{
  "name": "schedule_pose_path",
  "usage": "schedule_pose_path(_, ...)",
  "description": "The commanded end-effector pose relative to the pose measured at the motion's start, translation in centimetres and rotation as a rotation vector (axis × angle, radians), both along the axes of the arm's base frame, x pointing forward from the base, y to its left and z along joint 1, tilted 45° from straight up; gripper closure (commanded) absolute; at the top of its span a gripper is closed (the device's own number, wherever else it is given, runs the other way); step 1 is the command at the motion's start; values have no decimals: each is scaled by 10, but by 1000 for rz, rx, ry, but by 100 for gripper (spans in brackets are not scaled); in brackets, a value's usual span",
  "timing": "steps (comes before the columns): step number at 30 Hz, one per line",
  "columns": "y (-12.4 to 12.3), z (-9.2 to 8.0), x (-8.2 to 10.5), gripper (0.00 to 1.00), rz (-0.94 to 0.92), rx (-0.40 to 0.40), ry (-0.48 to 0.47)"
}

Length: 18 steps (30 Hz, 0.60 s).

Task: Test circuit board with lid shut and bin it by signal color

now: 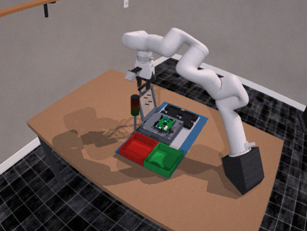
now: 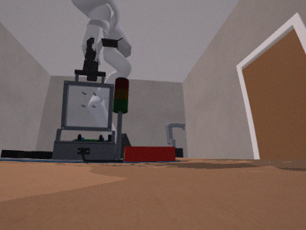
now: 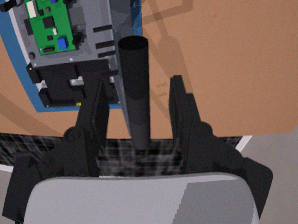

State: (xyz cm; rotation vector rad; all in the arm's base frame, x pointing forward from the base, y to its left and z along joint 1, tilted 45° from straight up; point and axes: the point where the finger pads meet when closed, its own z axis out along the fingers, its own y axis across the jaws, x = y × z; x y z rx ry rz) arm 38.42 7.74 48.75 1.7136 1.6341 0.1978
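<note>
the arm (image 1: 193, 66) arches high and forward, wrist pointing down, claw (image 3: 139, 106) half open, holding nothing.

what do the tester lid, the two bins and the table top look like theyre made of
Tester lid: a see-through pane, likely clear plastic or glass, in a matte dark grey frame; the arm shows through it.
Red bin and green bin: probably molded plastic, with solid uniform color and thick walls.
Table top: flat matte brown, perhaps wood or laminate; no grain shows.
</note>
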Motion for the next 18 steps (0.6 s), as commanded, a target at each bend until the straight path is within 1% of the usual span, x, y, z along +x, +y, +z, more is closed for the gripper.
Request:
schedule_pose_path(1, 0, 1, 0, 49, 1, -1, -2)
schedule_pose_path(6, 0, 1, 0, 49, 1, -1, -2)
schedule_pose_path(7, 0, 1, 0, 100, 1, -1, -2)
schedule_pose_path(18, 0, 1, 0, 100, 1, -1, -2)
